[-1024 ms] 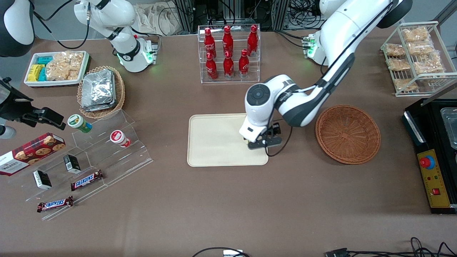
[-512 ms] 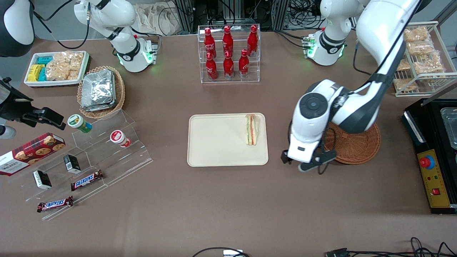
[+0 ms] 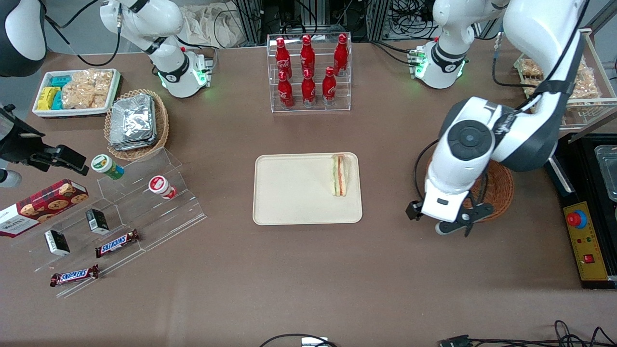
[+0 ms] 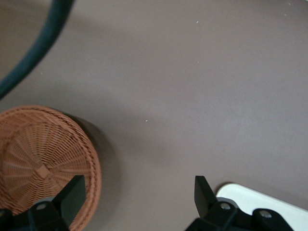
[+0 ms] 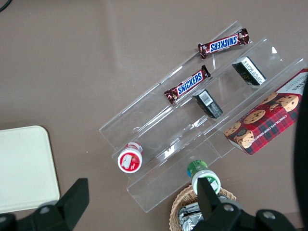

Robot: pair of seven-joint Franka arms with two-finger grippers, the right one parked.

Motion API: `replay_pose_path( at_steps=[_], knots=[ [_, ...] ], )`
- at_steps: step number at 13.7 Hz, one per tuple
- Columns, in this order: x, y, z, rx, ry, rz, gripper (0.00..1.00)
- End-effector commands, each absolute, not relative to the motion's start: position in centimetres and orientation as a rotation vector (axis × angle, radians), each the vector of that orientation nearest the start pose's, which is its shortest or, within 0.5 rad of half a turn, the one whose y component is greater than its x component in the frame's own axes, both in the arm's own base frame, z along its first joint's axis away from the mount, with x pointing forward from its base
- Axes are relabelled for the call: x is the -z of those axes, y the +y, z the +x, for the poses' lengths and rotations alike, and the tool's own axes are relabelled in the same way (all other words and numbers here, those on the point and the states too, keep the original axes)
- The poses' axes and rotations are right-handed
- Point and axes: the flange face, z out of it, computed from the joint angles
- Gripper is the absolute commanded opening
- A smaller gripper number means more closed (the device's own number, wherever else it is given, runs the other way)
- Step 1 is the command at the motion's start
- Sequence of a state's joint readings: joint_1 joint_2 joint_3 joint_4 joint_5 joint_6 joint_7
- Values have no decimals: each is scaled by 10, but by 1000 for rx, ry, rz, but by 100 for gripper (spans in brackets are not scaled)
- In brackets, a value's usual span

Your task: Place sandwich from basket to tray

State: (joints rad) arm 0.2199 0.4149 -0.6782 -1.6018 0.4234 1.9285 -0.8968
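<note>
Rested sandwich (image 3: 340, 174) on tray (image 3: 289, 202); hovered gripper (image 4: 137, 202) wide open, empty, near basket (image 4: 45, 163). Probably only parking remained.

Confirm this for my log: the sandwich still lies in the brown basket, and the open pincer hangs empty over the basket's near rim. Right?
Not quite. The front view shows the sandwich lying on the tray, not in the basket. The pincer does hang open and empty there.

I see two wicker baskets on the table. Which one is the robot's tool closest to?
The reddish-brown basket, empty and partly under the working arm. The open tool hangs just beside its rim; the lighter tan basket holds foil packets.
</note>
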Motion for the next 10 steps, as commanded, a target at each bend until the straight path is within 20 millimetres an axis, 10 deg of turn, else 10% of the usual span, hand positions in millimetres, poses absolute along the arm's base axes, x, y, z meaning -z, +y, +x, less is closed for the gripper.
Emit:
replay_pose_path(
  at_steps=[1,10],
  knots=[
    [-478,-174,616,117,-426,-3002,100],
    [-594,-40,547,-41,-34,-3105,100]
  ],
)
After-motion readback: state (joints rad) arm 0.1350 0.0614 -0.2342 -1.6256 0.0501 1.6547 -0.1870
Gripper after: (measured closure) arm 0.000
